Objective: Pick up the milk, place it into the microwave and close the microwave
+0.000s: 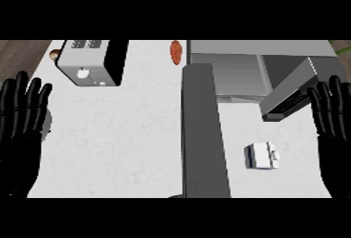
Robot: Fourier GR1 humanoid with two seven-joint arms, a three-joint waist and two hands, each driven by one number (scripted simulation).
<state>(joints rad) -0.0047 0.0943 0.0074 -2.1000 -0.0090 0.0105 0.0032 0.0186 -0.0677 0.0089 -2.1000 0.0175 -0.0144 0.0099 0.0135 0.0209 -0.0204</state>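
Hands at rest at both side edges of the head view, fingers straight and pointing up, nothing held. Left hand point(21, 116) over the left border of the white counter point(123, 139); right hand point(332, 116) at the right border, just beside the microwave's button panel, apart from it.

Milk point(262, 155): small white carton lying on the counter in the lower right area, between the right hand and the long dark grey panel point(202, 135), touching neither. Positioned below the microwave, outside its cavity.

Microwave point(237, 69): grey, at upper right, door swung open and reaching from its left side toward the lower edge, control panel with buttons near the right hand. Interior seen as a grey recess, with no item discernible inside.

Microwave door: the long dark grey panel running from mid-frame down to the lower edge, dividing the counter into left and right parts.

Toaster point(89, 62): grey body with a black side, at upper left, well apart from the milk. Brown round object point(54, 54) just left of it, partly hidden. Reddish oval item point(176, 51) near the top edge, between toaster and microwave.
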